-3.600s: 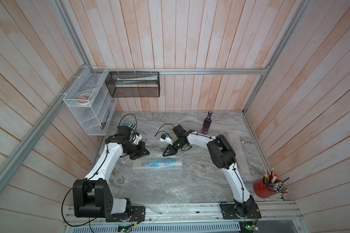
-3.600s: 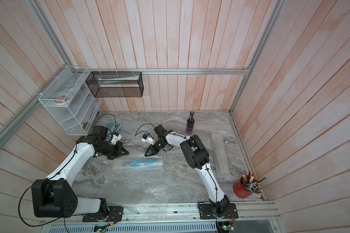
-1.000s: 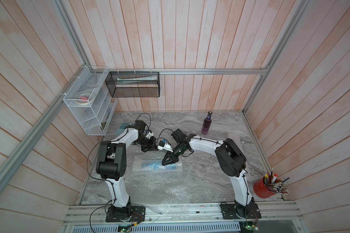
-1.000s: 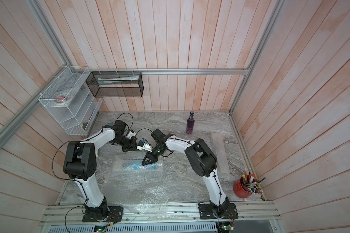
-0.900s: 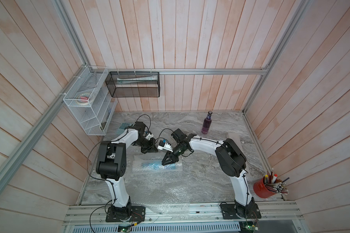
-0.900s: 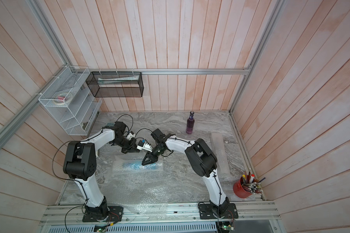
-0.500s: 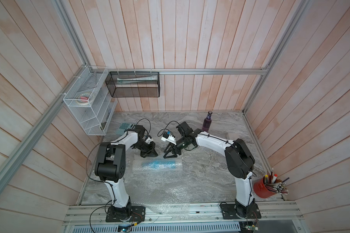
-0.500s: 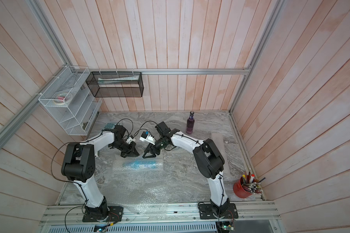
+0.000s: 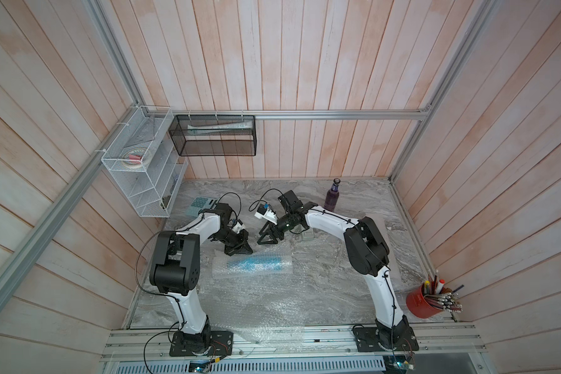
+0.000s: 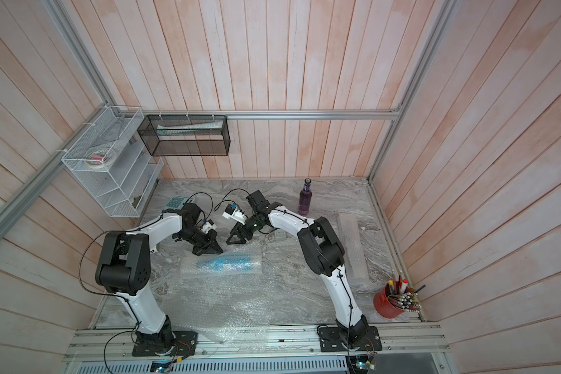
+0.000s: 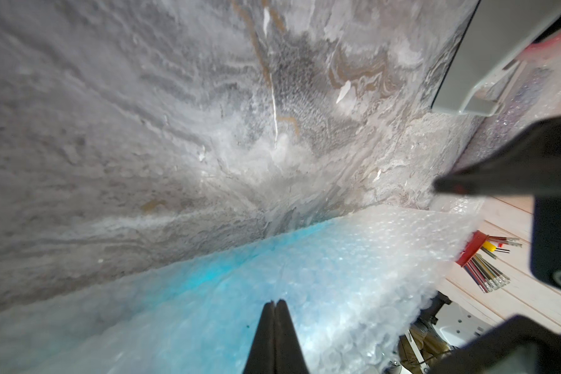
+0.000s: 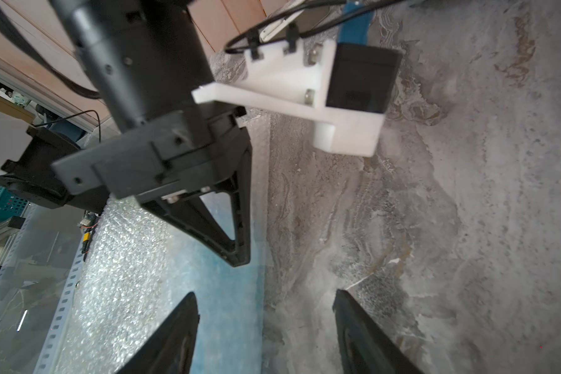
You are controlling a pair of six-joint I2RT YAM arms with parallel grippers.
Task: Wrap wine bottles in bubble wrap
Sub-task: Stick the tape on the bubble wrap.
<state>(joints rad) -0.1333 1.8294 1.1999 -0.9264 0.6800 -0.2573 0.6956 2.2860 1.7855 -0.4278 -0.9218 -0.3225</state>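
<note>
Top views: blue bottle [image 9: 256,263] lies on its side mid-table, rolled inside bubble wrap [image 9: 221,270], and more wrap is spread flat toward the front. The left gripper [image 9: 242,250] sits at the roll's far edge, near its left end. The right gripper [image 9: 268,238] is just beyond the far edge, close to it, with nothing in it. The purple bottle [image 9: 332,196] stands upright at the back, unwrapped and well apart. The grey tape dispenser [image 9: 306,236] is just beside the right arm. The second top view shows the same layout: blue bottle [image 10: 227,264], left gripper [image 10: 212,248], right gripper [image 10: 237,238], plus a spare rolled tube [image 10: 353,249] along the right side.

Left wrist: the left gripper [image 11: 275,302] has its fingers pressed together with nothing visible between them, and it hovers low over the wrapped blue bottle [image 11: 240,275]. I can't tell whether it touches.

Right wrist: the right gripper [image 12: 266,323] has its jaws apart and empty, straddling the roll's edge where it meets the bare table [image 12: 434,194]. The left gripper [image 12: 237,255] points down at the wrap just ahead.

Judgement: the roll looks finished but unsecured. To do this well, press the closed left fingers down on the seam so the wrap can't spring open. Keep the bottle from rolling, and send the free right gripper to the dispenser. Don't lift both at once.
</note>
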